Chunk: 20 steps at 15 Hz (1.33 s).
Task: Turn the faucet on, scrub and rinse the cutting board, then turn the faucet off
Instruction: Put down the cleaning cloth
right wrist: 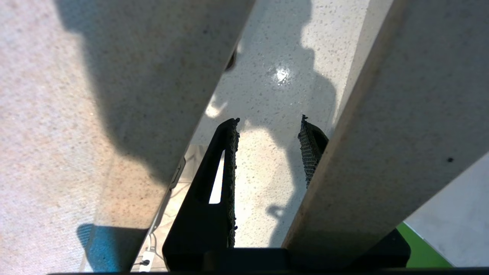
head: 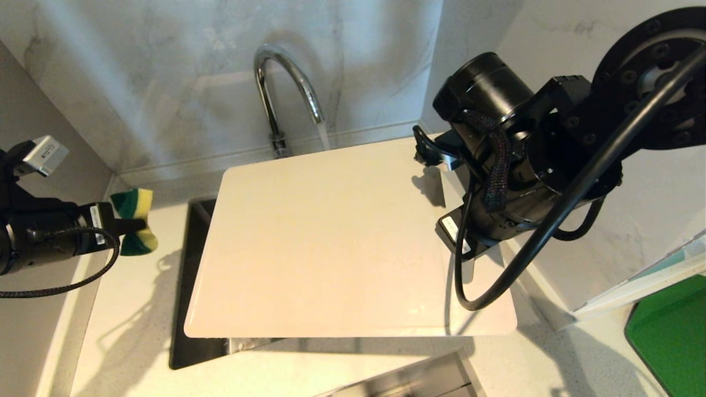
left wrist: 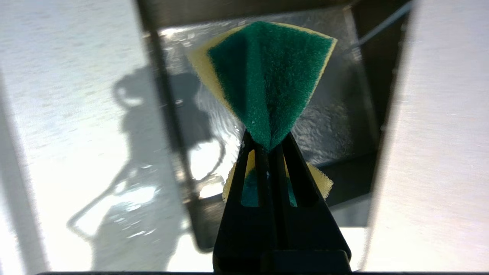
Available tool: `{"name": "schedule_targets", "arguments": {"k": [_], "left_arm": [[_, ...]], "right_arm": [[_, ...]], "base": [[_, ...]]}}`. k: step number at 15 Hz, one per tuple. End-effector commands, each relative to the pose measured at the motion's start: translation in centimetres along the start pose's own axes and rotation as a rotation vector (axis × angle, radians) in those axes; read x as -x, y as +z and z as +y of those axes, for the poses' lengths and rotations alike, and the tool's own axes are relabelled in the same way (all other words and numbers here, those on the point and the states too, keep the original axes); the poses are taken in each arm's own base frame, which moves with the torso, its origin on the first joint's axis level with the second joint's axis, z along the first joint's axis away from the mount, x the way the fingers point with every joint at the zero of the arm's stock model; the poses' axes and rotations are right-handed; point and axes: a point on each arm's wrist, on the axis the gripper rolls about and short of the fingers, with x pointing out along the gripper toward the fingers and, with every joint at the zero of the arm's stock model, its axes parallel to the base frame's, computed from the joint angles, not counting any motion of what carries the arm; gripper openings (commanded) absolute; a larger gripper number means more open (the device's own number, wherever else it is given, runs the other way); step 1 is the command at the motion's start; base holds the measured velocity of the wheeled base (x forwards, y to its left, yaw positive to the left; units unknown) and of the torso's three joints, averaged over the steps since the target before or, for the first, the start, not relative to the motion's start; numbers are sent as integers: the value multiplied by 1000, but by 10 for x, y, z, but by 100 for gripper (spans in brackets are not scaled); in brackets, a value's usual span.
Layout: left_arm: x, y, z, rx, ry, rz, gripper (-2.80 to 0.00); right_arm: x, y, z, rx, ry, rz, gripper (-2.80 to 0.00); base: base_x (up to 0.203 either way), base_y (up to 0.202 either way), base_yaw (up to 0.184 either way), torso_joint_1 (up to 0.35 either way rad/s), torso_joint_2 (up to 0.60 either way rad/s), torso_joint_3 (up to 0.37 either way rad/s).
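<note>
The chrome faucet (head: pixel 287 82) stands at the back wall with water (head: pixel 324 138) running from its spout onto the far edge of the cutting board (head: pixel 331 242). The off-white board hangs tilted over the sink (head: pixel 190 275). My right gripper (right wrist: pixel 267 122) pokes down through the board's handle slot. Its fingers stand apart with counter showing between them, and the slot's outer strip (right wrist: pixel 401 114) hides part of one finger. At the left of the sink, clear of the board, my left gripper (head: pixel 140 225) is shut on a green and yellow sponge (left wrist: pixel 267 72), folding it.
Marble walls close in the back and right. A dark green mat (head: pixel 670 336) lies on the counter at the front right. A metal ledge (head: pixel 419 380) runs along the front. White counter (head: pixel 132 320) lies left of the sink.
</note>
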Motion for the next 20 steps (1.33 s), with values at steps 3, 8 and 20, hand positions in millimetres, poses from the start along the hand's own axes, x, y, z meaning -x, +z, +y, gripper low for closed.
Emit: {"name": "schedule_targets", "arguments": {"k": [3, 8, 20], "left_arm": [[0, -19, 25, 7, 120, 141, -280], [-3, -80, 47, -31, 198, 360, -280], [-61, -131, 89, 1, 273, 527, -280]], "right_arm": [[-4, -2, 2, 8, 3, 18, -280], [-6, -3, 3, 2, 22, 3, -280], [-3, -6, 2, -7, 48, -13, -280]], "base": [[0, 0, 0, 0, 0, 0], [0, 0, 0, 0, 0, 0], [0, 0, 0, 0, 0, 0]]}}
